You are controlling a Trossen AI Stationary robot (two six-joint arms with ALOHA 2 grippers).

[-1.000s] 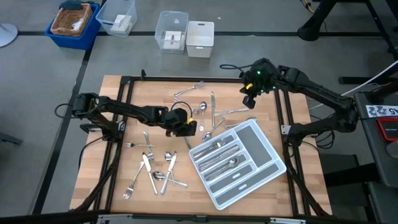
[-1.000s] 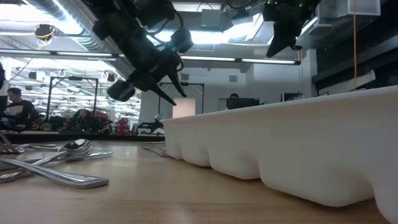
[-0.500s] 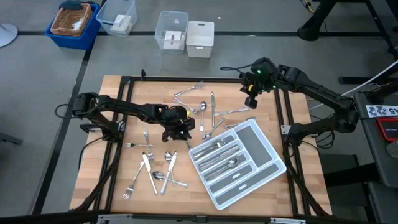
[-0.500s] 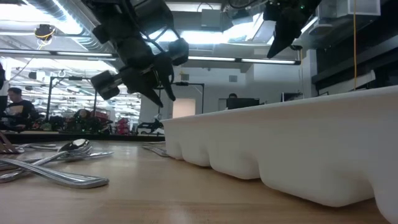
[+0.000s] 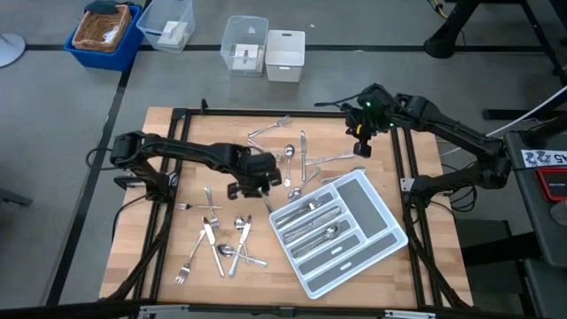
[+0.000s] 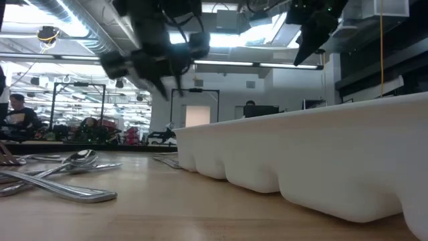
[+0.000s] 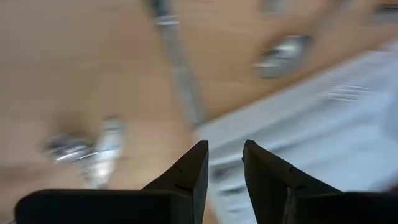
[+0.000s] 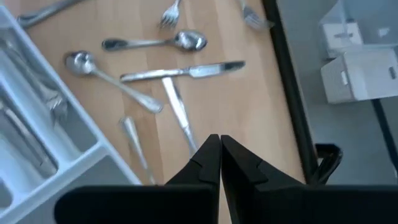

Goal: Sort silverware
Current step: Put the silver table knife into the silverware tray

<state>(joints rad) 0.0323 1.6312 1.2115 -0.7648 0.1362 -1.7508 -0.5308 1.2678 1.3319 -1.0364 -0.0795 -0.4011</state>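
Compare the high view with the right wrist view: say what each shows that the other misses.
Only the high view shows the left pincer above the table beside the tray, and the loose silverware lying near it. Only the right wrist view shows the right pincer closed, with nothing between its fingers. Both show the grey tray and the table knife on the wood.

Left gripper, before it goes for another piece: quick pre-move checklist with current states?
1. Left gripper empty: ok, fingers apart, nothing between them.
2. Left wrist view sharp enough for aiming: not ok, blurred.
3. Loose silverware within reach on the table: ok.
4. Tray has free compartments: ok.
5. Right gripper out of the way: ok, shut near the far edge.
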